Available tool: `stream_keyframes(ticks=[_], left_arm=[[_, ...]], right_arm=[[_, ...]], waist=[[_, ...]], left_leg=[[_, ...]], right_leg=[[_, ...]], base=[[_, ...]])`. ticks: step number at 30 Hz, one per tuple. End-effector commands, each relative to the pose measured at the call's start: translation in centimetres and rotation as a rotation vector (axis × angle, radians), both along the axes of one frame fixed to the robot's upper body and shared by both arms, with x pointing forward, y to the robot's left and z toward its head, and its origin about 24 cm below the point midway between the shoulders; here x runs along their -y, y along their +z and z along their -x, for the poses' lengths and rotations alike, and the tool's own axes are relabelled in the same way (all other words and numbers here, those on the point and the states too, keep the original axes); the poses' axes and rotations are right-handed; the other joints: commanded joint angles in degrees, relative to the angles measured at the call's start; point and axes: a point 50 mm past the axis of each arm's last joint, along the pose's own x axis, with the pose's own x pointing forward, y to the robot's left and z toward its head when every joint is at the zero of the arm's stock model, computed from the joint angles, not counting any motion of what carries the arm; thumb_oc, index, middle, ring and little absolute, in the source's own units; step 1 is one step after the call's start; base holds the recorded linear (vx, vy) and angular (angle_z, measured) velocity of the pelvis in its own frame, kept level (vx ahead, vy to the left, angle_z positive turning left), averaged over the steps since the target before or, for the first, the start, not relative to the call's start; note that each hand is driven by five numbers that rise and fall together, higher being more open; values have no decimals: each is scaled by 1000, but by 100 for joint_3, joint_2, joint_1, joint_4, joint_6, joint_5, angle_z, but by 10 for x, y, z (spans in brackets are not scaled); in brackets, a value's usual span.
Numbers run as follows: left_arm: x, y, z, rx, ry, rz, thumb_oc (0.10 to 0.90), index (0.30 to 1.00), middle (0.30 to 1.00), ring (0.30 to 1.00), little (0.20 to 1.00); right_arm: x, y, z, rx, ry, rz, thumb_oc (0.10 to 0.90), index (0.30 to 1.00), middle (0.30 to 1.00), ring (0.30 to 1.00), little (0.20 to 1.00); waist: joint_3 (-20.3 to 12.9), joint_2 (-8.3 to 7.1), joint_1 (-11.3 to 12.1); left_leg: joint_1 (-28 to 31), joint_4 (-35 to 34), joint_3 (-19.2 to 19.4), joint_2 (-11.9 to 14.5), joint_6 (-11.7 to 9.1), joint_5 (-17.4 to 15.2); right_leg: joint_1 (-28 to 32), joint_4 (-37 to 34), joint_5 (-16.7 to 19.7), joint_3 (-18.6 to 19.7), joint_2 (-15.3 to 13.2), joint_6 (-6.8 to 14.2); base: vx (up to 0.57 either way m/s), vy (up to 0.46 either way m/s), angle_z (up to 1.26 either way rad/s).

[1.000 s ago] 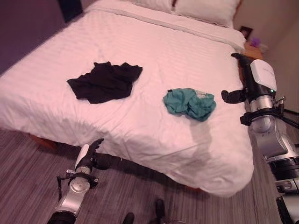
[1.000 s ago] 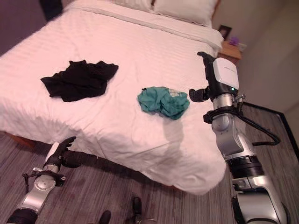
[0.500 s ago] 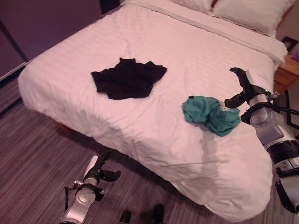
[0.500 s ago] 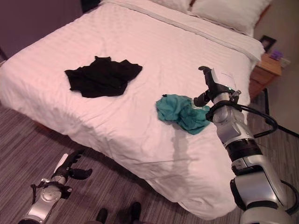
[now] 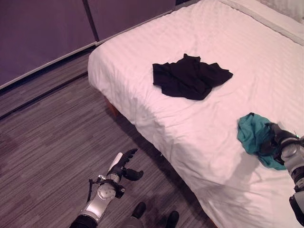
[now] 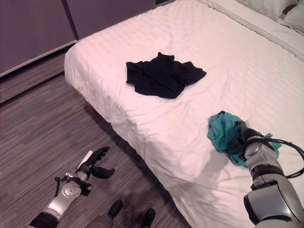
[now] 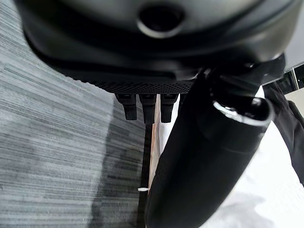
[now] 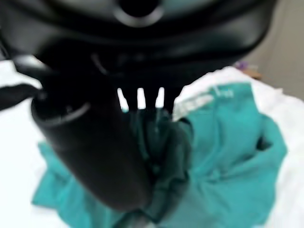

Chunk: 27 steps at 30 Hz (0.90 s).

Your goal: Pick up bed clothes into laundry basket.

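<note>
A crumpled teal garment [image 6: 223, 135] lies near the close edge of the white bed [image 5: 209, 142]. My right hand [image 6: 246, 141] rests on the garment's right side. In the right wrist view its fingers [image 8: 141, 111] stay straight, tips down on the teal garment [image 8: 223, 156], with the thumb [image 8: 95, 156] beside them. A black garment [image 5: 190, 78] lies spread out farther back on the bed. My left hand [image 5: 122, 165] hangs open low over the floor, left of the bed, with nothing in it; its fingers [image 7: 142, 107] are straight.
Dark striped wood floor [image 5: 52, 142] spreads left of the bed. Dark wall panels [image 5: 47, 28] stand at the back left. The bed's corner [image 5: 97, 57] juts toward them, and a pillow [image 6: 295, 10] lies at the far right.
The camera has swung left, so the bed now sits to the right. My right hand has come down from beside the teal garment onto it. The left hand stays low over the floor.
</note>
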Motion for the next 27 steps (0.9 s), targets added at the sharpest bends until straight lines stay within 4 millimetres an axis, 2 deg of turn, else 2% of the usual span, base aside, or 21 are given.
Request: stream_keyframes(ticks=[1, 10, 12, 13, 14, 16, 17, 18, 19, 20, 21, 22, 23, 24, 25, 27], left_arm=[[24, 40, -34, 210, -115, 22, 800, 900, 900, 900, 900], [4, 24, -25, 150, -6, 16, 800, 900, 900, 900, 900], [-20, -10, -7, 2, 158, 27, 800, 900, 900, 900, 900], [-42, -32, 7, -104, 294, 1, 800, 900, 900, 900, 900], [-42, -32, 6, -103, 295, 2, 800, 900, 900, 900, 900], [-72, -49, 24, -212, 458, -34, 800, 900, 900, 900, 900], [-103, -53, 39, -282, 558, -102, 800, 900, 900, 900, 900], [-118, -48, 41, -285, 589, -128, 800, 900, 900, 900, 900], [-118, -48, 41, -284, 589, -128, 800, 900, 900, 900, 900], [-151, -31, 42, -254, 661, -174, 800, 900, 900, 900, 900], [-163, -19, 35, -233, 660, -210, 800, 900, 900, 900, 900], [-164, -18, 35, -231, 665, -207, 800, 900, 900, 900, 900], [-178, -1, 26, -175, 683, -231, 800, 900, 900, 900, 900], [-206, 35, 13, -74, 751, -259, 800, 900, 900, 900, 900], [-207, 35, 13, -72, 754, -258, 800, 900, 900, 900, 900], [-240, 83, 5, 47, 839, -306, 800, 900, 900, 900, 900]], right_arm=[[21, 20, 11, 18, -45, 115, 400, 300, 300, 300, 300], [14, 28, 2, 119, -40, 111, 400, 300, 300, 300, 300], [11, 28, 0, 129, -13, 105, 400, 300, 300, 300, 300], [10, 28, 0, 127, 2, 110, 400, 300, 300, 300, 300], [10, 28, 0, 128, 3, 111, 400, 300, 300, 300, 300], [8, 26, 0, 126, 13, 110, 400, 300, 300, 300, 300], [9, 22, 4, 112, 15, 112, 400, 300, 300, 300, 300], [9, 22, 4, 104, 20, 120, 400, 300, 300, 300, 300], [9, 22, 4, 104, 21, 119, 400, 300, 300, 300, 300], [9, 20, 6, 93, 34, 127, 400, 300, 300, 300, 300], [4, 35, -8, 127, 28, 139, 400, 300, 300, 300, 300], [2, 36, -10, 130, 31, 140, 400, 300, 300, 300, 300], [-5, 41, -21, 125, 19, 152, 400, 300, 300, 300, 300], [-21, 46, -38, 152, 34, 144, 400, 300, 300, 300, 300], [-22, 47, -40, 154, 36, 144, 400, 300, 300, 300, 300], [-44, 58, -60, 195, 82, 155, 400, 300, 300, 300, 300]], waist=[[-362, -314, 133], [-360, -254, 70], [-429, -288, -9], [-487, -304, -71], [-481, -302, -72], [-558, -307, -170], [-636, -285, -284], [-651, -272, -315], [-645, -277, -313], [-670, -227, -372], [-702, -233, -272], [-680, -226, -293], [-692, -197, -280], [-700, -112, -318], [-685, -112, -326], [-683, -7, -411]], left_leg=[[-101, -2, 371, 99, -200, -140], [-202, -2, 390, 83, -201, -132], [-142, -2, 450, 91, -196, -154], [-71, -2, 498, 104, -200, -184], [-66, -2, 501, 106, -200, -188], [32, -2, 572, 133, -214, -232], [124, -2, 645, 159, -214, -296], [163, -2, 680, 180, -215, -324], [171, -2, 685, 182, -215, -328], [251, -2, 749, 214, -224, -375], [285, -2, 722, 238, -241, -389], [295, -2, 727, 243, -243, -395], [322, -2, 720, 282, -261, -400], [351, -2, 779, 390, -307, -396], [358, -2, 787, 396, -310, -400], [423, -2, 945, 531, -364, -385]], right_leg=[[68, 29, -274, 187, -318, 559], [42, 29, -325, 173, -347, 557], [92, 29, -339, 236, -345, 543], [146, 29, -365, 273, -342, 539], [151, 29, -368, 275, -341, 539], [224, 29, -402, 317, -342, 542], [289, 29, -426, 369, -345, 544], [318, 29, -431, 405, -343, 546], [322, 29, -432, 410, -341, 545], [369, 29, -441, 481, -330, 538], [396, 29, -458, 475, -323, 525], [403, 29, -462, 480, -319, 522], [426, 29, -486, 478, -302, 507], [424, 29, -501, 526, -266, 471], [427, 29, -500, 534, -261, 468], [412, 29, -512, 641, -197, 437]], base=[[5, -11, 9], [2, 3, 9], [48, 13, -1], [45, 5, -4], [50, 8, -6], [77, 11, -6], [103, 5, -8], [74, 3, -10], [41, -18, -21], [37, -46, -23], [37, -48, -21], [18, -60, -11], [-24, -87, -10], [-26, -87, -12], [-32, -89, -17], [-15, -90, -14]])
